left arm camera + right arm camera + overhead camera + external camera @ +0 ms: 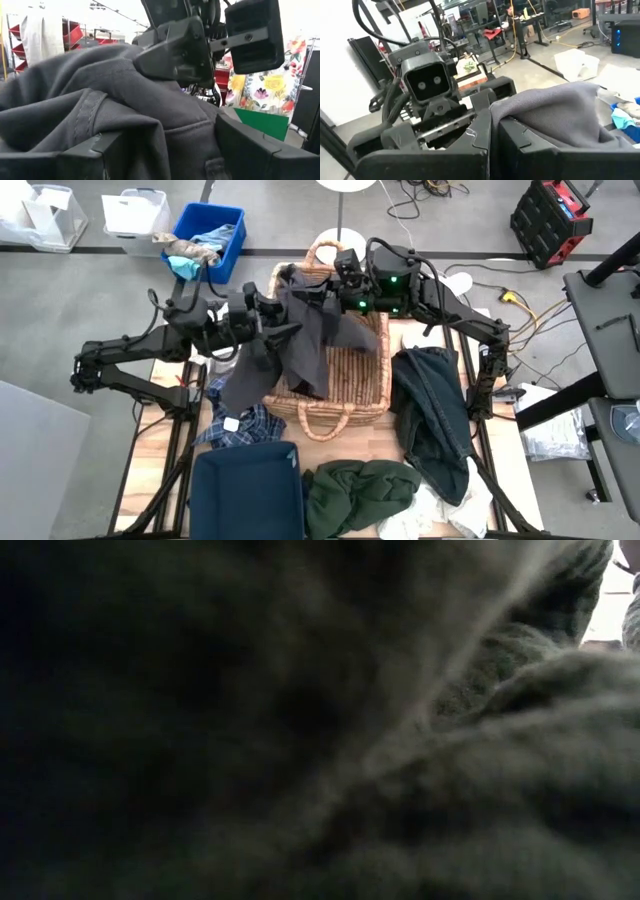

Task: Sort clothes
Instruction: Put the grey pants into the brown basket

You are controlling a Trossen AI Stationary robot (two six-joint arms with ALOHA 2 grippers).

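A charcoal garment (300,345) hangs over the wicker basket (350,380), held up by both grippers. My left gripper (278,320) is at the basket's far left corner, closed on a thick bunch of the garment (150,125). My right gripper (322,292) is at the basket's far rim, shut on the garment's upper edge (555,115). A dark blue denim garment (435,415) lies right of the basket. A dark green one (360,490) and a white one (450,510) lie near the front edge, and a plaid one (235,425) lies on the left. My left gripper has a thick, many-layered bunch of the charcoal garment with a seam (87,117) between its two fingers (250,150), which stay well apart. The cloth drapes over the gripper and hangs below it, slack. My right gripper pinches a fold at the garment's upper edge (512,112) between its two nearly closed fingers (482,135). The cloth is lifted clear there and falls away to one side, toward the left gripper.
A dark blue bin (245,490) stands at the table's near left. A blue bin (230,225) with teal and beige rags and clear tubs (135,210) sit on the floor beyond the far left. Dark knit cloth (320,740) fills the low view.
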